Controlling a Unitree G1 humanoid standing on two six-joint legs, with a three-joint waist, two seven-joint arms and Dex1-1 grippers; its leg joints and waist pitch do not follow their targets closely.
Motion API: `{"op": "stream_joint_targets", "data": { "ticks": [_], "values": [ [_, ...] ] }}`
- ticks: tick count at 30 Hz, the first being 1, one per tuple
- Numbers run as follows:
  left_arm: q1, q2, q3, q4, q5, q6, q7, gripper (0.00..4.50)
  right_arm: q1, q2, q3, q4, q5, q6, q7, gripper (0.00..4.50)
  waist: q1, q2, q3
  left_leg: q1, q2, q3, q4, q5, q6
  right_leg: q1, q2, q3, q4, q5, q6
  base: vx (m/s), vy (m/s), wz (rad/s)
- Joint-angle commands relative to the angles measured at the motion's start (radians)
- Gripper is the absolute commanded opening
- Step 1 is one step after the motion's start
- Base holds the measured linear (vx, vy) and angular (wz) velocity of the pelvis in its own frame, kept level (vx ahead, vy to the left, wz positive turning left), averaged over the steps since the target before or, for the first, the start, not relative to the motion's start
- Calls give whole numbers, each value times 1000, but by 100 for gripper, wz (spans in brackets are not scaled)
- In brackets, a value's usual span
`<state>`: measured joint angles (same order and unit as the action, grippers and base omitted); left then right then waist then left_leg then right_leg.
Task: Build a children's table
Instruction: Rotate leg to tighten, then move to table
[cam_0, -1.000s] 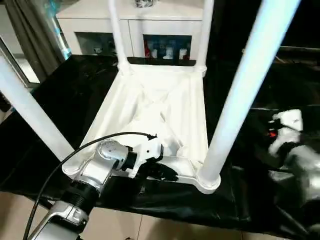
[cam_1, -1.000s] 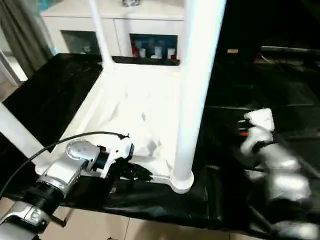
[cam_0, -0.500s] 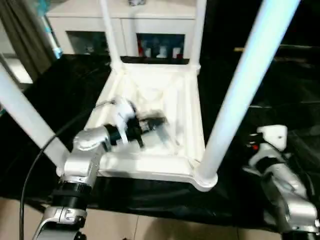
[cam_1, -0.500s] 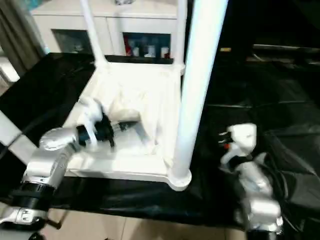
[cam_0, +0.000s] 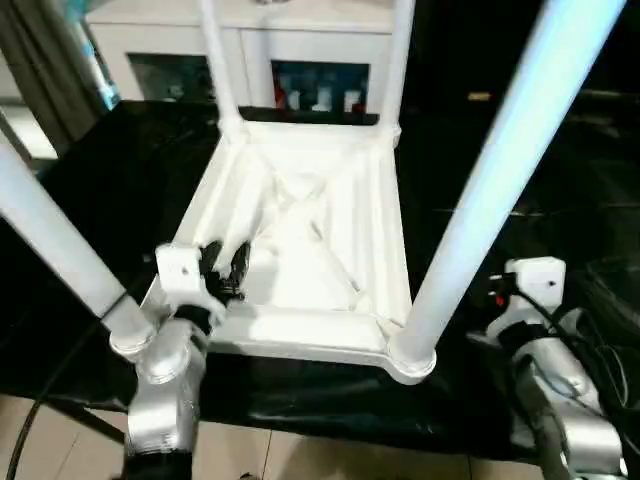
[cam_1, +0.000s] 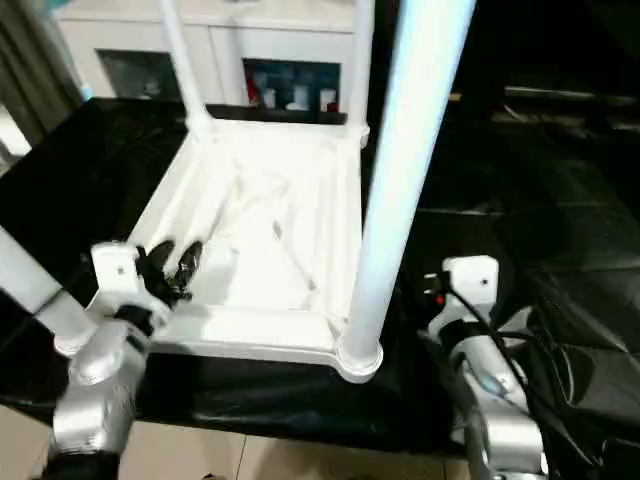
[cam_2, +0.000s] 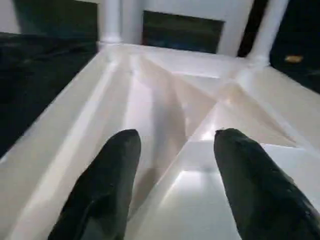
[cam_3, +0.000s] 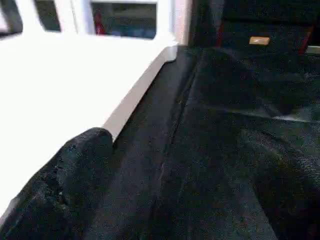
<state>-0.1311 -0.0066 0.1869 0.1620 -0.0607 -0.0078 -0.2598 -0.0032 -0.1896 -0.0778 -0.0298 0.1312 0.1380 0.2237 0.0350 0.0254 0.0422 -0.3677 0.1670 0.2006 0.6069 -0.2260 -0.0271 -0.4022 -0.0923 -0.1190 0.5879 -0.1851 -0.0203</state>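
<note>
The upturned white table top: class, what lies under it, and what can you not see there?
Under the table top lies the large table's black sheet, showing all round its rim. The sheet directly beneath the top is covered, so anything trapped there cannot be seen.

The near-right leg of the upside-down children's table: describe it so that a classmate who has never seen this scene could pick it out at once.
On the large black-sheeted table lies the children's table, a white ribbed top turned underside up with tube legs rising from its corner sockets. The near-right leg stands in the corner socket nearest the right gripper. It looms thickest and closest to the camera, whereas the two far legs by the white cabinet look thin.
</note>
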Motion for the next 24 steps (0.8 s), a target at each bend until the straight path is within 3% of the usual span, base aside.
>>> {"op": "stream_joint_targets", "data": {
  "ticks": [1, 4, 5, 8, 11, 13, 14, 15, 20, 22, 23, 24],
  "values": [
    [26, 5, -24, -30, 28, -4, 24, 271, 0, 0, 8, 1, -30, 30, -19, 450, -3, -17, -47, 1, 76, -40, -83, -177, 77, 50, -72, 68, -85, -316, -118, 0, 0, 0],
    [41, 9, -29, -45, 50, -25, 39, 271, -11, -3, 28, 30, -54, 32, -30, 450, -8, -18, -48, 0, 75, -39, -82, -163, 69, 48, -70, 72, -82, -271, -115, 0, 0, 0],
    [27, 19, -33, -31, 50, -18, 28, 271, -20, 3, 26, 41, -50, 34, -36, 450, -8, -7, -47, 3, 74, -39, -83, -167, 66, 47, -70, 71, -82, -262, -118, 0, 0, 0],
    [11, 29, -46, -18, 52, -1, 28, 271, -25, -2, 26, 40, -55, 43, -38, 450, -10, -15, -51, 4, 73, -38, -79, -157, 67, 49, -68, 73, -76, -205, -135, 0, 0, 0],
    [10, 36, -61, -27, 54, 21, 32, 271, -28, 0, 21, 42, -47, 42, -31, 450, -6, -7, -52, 4, 73, -39, -78, -137, 75, 52, -71, 72, -71, -174, -146, 0, 0, 0],
    [15, 37, -63, -33, 54, 23, 34, 271, -28, -1, 24, 47, -54, 38, -32, 450, -5, -8, -54, 3, 73, -39, -75, -119, 82, 53, -71, 72, -67, -145, -157, 0, 0, 0],
    [15, 37, -63, -33, 54, 23, 34, 271, -28, -1, 24, 47, -54, 38, -32, 450, -5, -8, -54, 2, 73, -38, -75, -118, 83, 53, -70, 72, -67, -141, -160, 0, 0, 0],
    [33, 46, -65, -58, 47, 32, 27, 271, -27, 12, 31, 53, -49, 42, -32, 450, -5, -15, -56, 2, 73, -38, -74, -113, 87, 54, -71, 72, -65, -133, -165, 0, 0, 0],
    [54, 60, -75, -79, 33, 50, 10, 271, -20, 43, 46, 46, -36, 62, -40, 450, -4, -11, -51, 1, 73, -37, -75, -133, 88, 50, -72, 72, -72, -191, -163, 0, 0, 0],
    [55, 64, -81, -79, 35, 55, 8, 271, -18, 46, 46, 43, -35, 68, -43, 450, -5, -11, -58, -14, 67, -37, -59, 27, 134, 39, -62, 69, -59, -25, -191, 0, 0, 0],
    [55, 65, -83, -79, 35, 55, 8, 271, -19, 45, 45, 43, -35, 69, -43, 450, 1, -15, -84, 3, 24, 28, 16, 252, 126, -38, 18, 100, -79, 222, -141, -60, 13, -16],
    [54, 65, -85, -78, 32, 55, 5, 271, -19, 45, 41, 43, -35, 81, -47, 450, 1, -15, -84, 3, 24, 28, 16, 252, 126, -38, 18, 100, -79, 222, -141, -60, 13, -16]
  ]
}}
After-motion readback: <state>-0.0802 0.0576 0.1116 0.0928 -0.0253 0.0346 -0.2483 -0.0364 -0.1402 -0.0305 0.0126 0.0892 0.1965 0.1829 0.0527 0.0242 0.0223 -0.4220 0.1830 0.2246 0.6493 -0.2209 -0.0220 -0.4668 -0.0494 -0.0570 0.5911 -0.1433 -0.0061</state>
